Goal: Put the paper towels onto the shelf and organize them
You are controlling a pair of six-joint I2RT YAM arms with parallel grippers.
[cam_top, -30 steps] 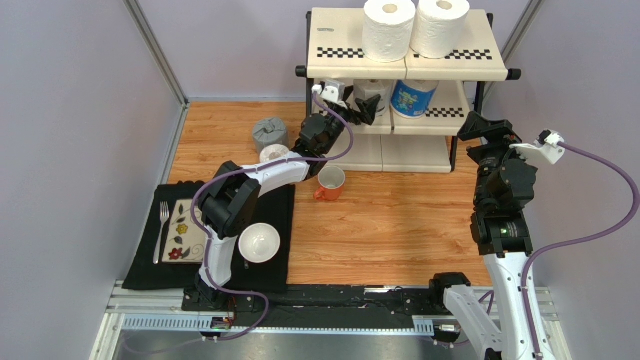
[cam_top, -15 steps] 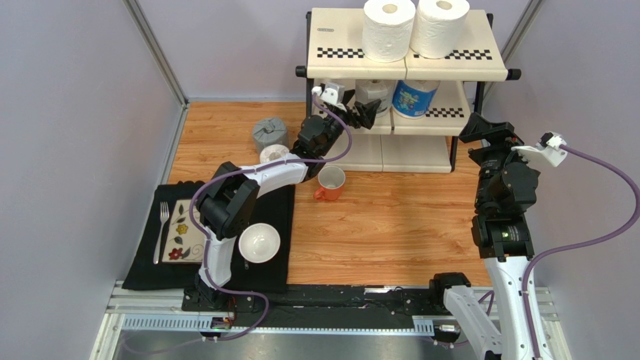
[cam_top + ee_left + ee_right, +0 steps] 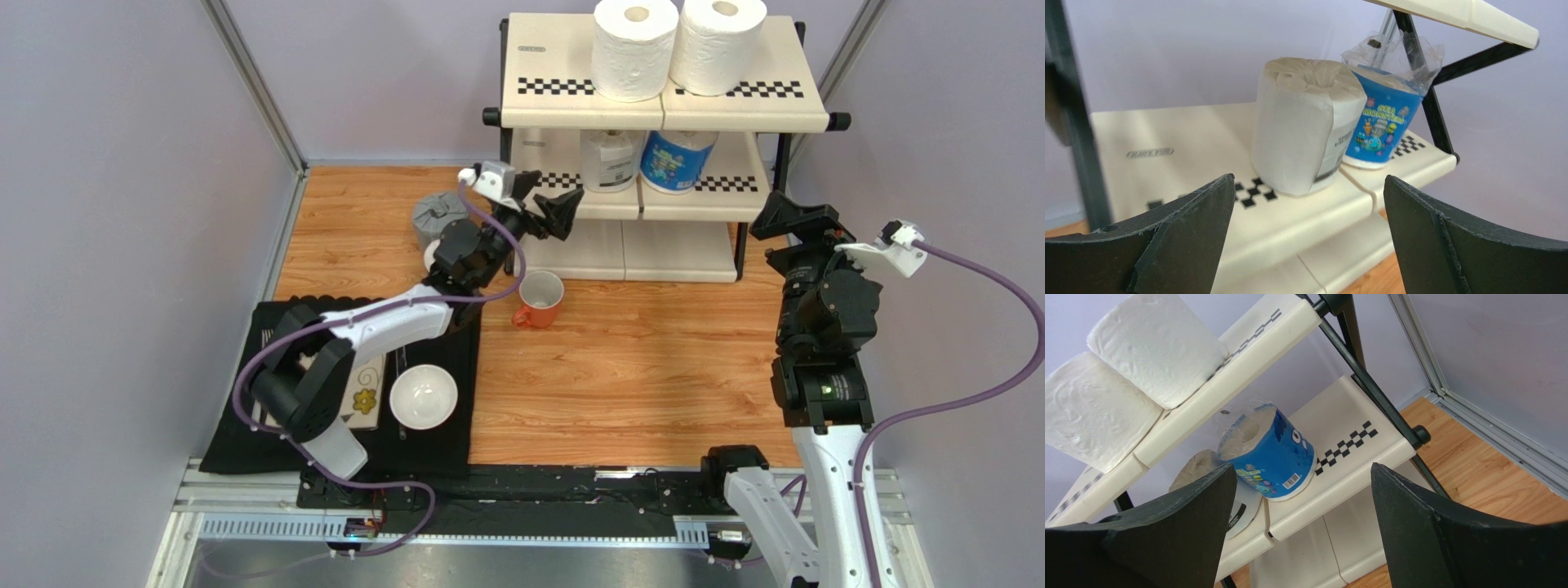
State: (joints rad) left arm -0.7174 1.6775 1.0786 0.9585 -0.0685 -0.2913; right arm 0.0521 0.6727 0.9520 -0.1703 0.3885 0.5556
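The left jaws stand wide apart and empty, framing the white-wrapped roll (image 3: pixel 1303 128) and the blue roll (image 3: pixel 1379 125) on the middle tier of the shelf (image 3: pixel 552 61), upper centre overhead. The right jaws, at the shelf's right, gape empty too. The grey roll (image 3: pixel 427 214) sits on the worktop (image 3: pixel 638 343) left of the shelf, and I judge it next. Straddle it squarely, grip mid-height, keep it upright, and clear the orange mug (image 3: pixel 537 300).

Overhead; both wrist views facing shelf (image 3: pixel 546 55)
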